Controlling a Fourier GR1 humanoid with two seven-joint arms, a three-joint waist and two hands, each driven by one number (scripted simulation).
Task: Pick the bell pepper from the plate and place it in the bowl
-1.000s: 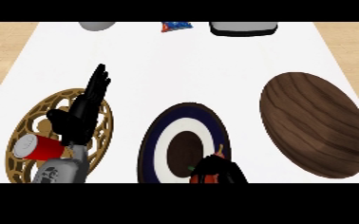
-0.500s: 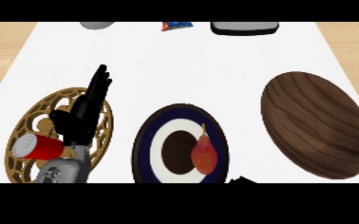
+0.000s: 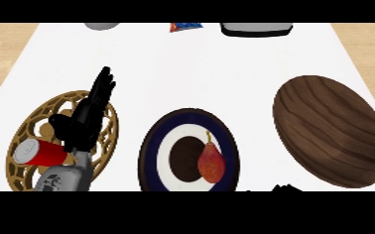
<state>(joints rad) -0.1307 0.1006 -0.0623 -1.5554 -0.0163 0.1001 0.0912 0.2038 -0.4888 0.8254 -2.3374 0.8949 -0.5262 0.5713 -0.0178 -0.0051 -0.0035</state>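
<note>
Far left of the frame: gold openwork trivet (image 3: 29,129) on the white desk (image 3: 205,64), red cup (image 3: 40,152) lying on it. Left hand (image 3: 86,119) sits over the trivet, fingers (image 3: 102,84) straight and together pointing up-frame, holding nothing, just resting.

Centre bottom: dark-rimmed plate (image 3: 150,153) with white ring and brown middle. Bell pepper (image 3: 211,162) lies on the plate's right half, red, long and tapered with a thin stem pointing up-frame; looks more pear-shaped than a pepper. Nothing is touching it.

Bottom edge, right of the plate: only a small black sliver of the right hand (image 3: 282,188) shows. Cannot tell if its fingers are apart or together. It holds nothing that can be seen and is apart from the pepper.

Right side: brown wooden bowl (image 3: 326,129), nothing inside, near the plate but not touching.

Top edge: grey thing upper left, small blue-red packet, dark tray, all well away.

Step, as I judge it: the pick is not done, pepper on plate ungrasped. Next move calls for the right hand to come up-frame and left onto the pepper, curl its fingers round it, lift, then carry right to the bowl.
</note>
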